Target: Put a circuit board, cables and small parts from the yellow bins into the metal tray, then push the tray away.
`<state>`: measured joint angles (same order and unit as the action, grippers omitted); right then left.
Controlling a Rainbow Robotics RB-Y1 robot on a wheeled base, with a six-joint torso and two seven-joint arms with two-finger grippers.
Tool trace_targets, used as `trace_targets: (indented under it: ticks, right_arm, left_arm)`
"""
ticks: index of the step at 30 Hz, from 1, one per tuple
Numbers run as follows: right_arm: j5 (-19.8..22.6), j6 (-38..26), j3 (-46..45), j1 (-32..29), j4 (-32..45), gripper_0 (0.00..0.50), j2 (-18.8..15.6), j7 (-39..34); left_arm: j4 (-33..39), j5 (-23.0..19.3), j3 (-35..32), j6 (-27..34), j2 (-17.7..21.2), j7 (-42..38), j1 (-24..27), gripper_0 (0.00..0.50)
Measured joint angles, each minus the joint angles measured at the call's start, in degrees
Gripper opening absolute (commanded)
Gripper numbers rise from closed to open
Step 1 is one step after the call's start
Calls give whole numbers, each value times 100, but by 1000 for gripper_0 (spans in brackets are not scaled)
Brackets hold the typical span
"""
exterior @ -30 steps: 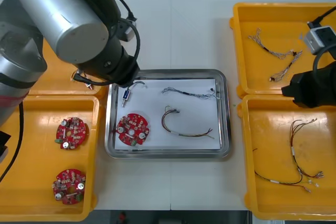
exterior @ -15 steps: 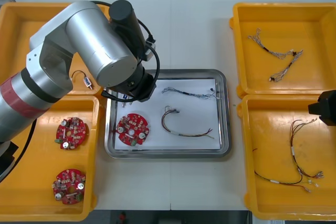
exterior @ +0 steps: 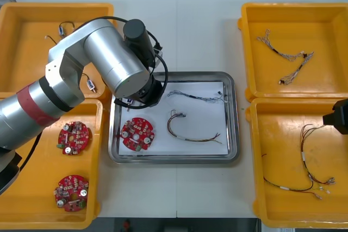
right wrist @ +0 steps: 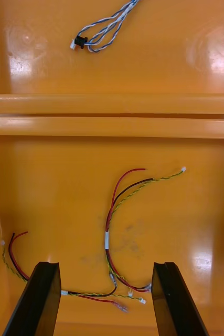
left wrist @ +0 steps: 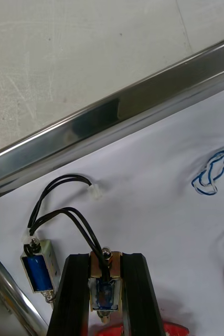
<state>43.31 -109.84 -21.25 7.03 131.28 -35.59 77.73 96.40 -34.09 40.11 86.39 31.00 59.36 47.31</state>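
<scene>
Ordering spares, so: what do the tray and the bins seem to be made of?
Tray: likely polished steel; its rim mirrors light like bare metal. Its white liner looks matte, perhaps paper. Bins: probably moulded plastic, glossy yellow, with soft glare and rounded rims.

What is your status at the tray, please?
Left gripper over tray, far-left corner, jaws shut on small metal part. Right gripper open over near right bin. Another small metal part beside it.

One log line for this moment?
left gripper: shut on small metal part, over metal tray | right gripper: open, over yellow bin
</scene>
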Motion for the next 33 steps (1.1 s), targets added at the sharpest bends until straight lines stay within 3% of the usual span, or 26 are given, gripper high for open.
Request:
trace_targets:
  ticks: [2,4,6,7,9,20,25,33]
  right_arm:
    - [-34,0,0,0,-6,500,-14,0]
    - [-43,0,0,0,-41,500,-26,0]
    - [-43,0,0,0,-104,500,-36,0]
    - [-43,0,0,0,-123,500,-38,0]
    - [-43,0,0,0,-135,500,-39,0]
    - [-43,0,0,0,-142,500,-44,0]
    - [-25,0,0,0,-142,500,-51,0]
    - [646,0,0,34,39,500,-231,0]
  left_arm:
    - [-27,32,35,-38,-1,0,0,12]
    - [-38,35,61,-54,-1,0,0,143]
    - [-40,35,64,-54,-2,0,0,335]
    - [-40,35,64,-55,-2,0,0,407]
    - [-40,35,64,-57,-3,0,0,484]
    - [-20,35,60,-48,-3,0,0,500]
    - [241,12,-126,395,-3,0,0,500]
    - [1030,-356,-983,1295,35,0,0,500]
